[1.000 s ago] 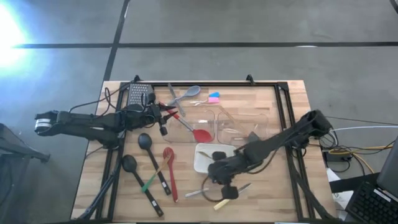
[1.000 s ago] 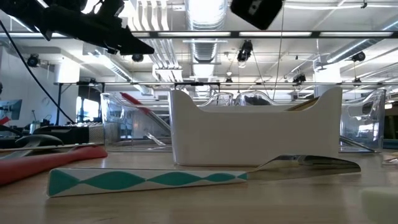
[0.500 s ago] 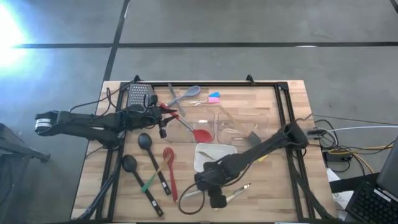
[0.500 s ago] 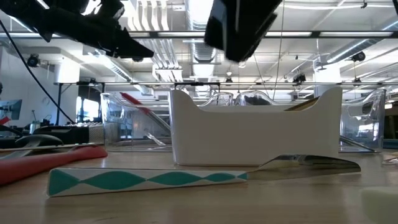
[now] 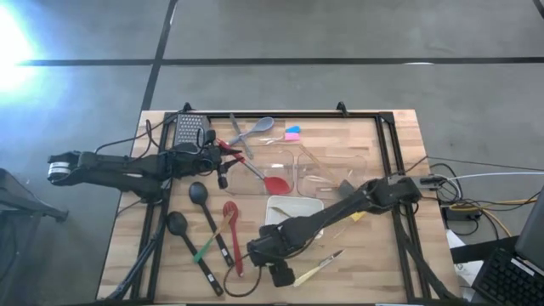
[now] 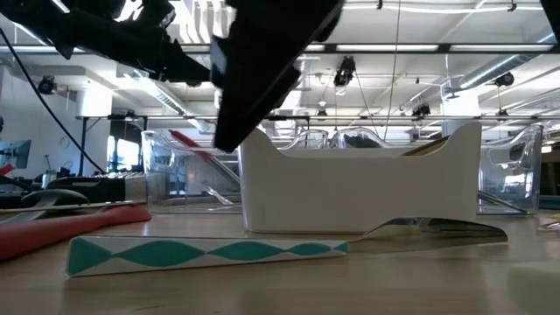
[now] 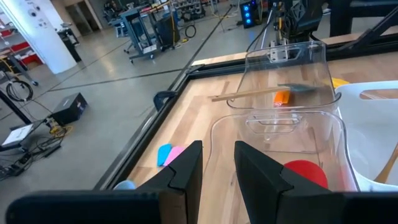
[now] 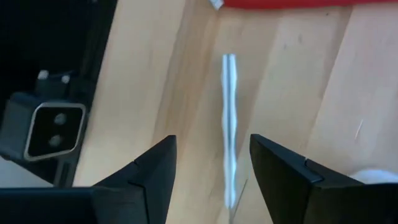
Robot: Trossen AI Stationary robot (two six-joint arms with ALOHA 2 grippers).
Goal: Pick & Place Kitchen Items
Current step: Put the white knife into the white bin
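High: right gripper [image 5: 274, 270] has swung from beside the white tray [image 5: 274, 223] out toward the near table edge, and sits over the teal-handled knife [image 5: 245, 287], left of the yellow-handled knife [image 5: 313, 268]. Its jaws have spread while it travelled and hold nothing. Reads as lining up a fresh pick, not a carry. Left gripper [image 5: 223, 170] is parked by the left clear bin [image 5: 270, 163], unchanged. Black ladles [image 5: 201, 204], red spatula [image 5: 231, 231] and other utensils lie loose on the wood; a red spoon [image 5: 270, 180] is already in the left bin.

Low: a dark arm section now blocks the upper middle, where a moment ago only a corner of it showed. The teal-handled knife [image 6: 210, 255] lies flat right in front of the tray [image 6: 359, 192], untouched. This view shows the knife is flush on the table, so a thin pick; high view can't show that.

Left wrist: fingers [image 7: 188, 171] stand a narrow gap apart, nothing between them, pointed at the bin [image 7: 283, 124] with the spoon [image 7: 305, 174] inside.

Right wrist: fingers [image 8: 155, 171] wide apart straddling a thin pale blade or handle [image 8: 229, 124] lying on the wood, not touching. Only this view confirms the alignment.
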